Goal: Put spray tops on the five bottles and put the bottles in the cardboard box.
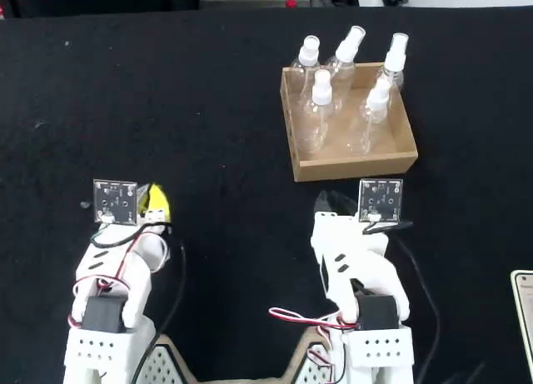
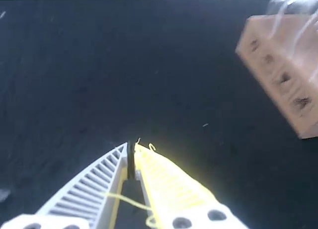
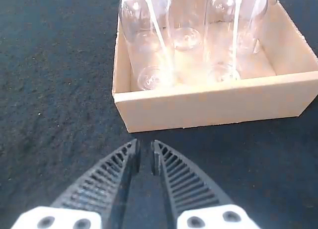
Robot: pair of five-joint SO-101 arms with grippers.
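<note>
So all five bottles (image 1: 366,122) are sitting in the cardboard box (image 1: 350,163), standing on their bases with the long axis straight up and the white spray tops (image 1: 322,84) pointing up; the one at the back looks a bit tilted. The box is right in front of the right claw (image 3: 144,154), near its tips but not touching, with its front wall (image 3: 213,107) facing the claw. That claw is empty and narrow, just a thin slit between the black fingers. The left claw (image 2: 131,149) has its white and yellow fingers pinched together on nothing, low over the black table (image 1: 166,109), and the box is well ahead of it, off toward the right arm's side.
</note>
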